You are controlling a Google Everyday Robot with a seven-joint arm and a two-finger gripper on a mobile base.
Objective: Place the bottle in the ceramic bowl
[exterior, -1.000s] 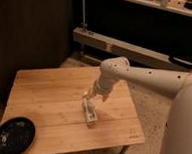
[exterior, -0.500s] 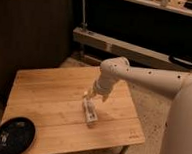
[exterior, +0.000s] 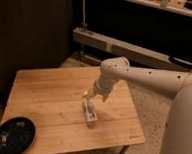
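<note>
1. One bowl (exterior: 22, 131), black and glossy, is seen at the table's near left corner; light specks are visible inside it.
2. One bottle (exterior: 90, 113), slim and pale, is shown lying flat on the table near its middle, well apart from the bowl.
3. One gripper (exterior: 90, 95) is held just over the far end of the bottle; its jaws are spread wide and nothing is grasped.
4. One white arm (exterior: 149, 78) is extended from the right, bent down at the wrist.
5. One low table (exterior: 48, 95) of pale wooden planks is set on a speckled floor (exterior: 152, 113); a dark panelled wall (exterior: 33, 31) and a pale rail (exterior: 122, 46) are seen behind.
6. Markings on the bottle cannot be read.
</note>
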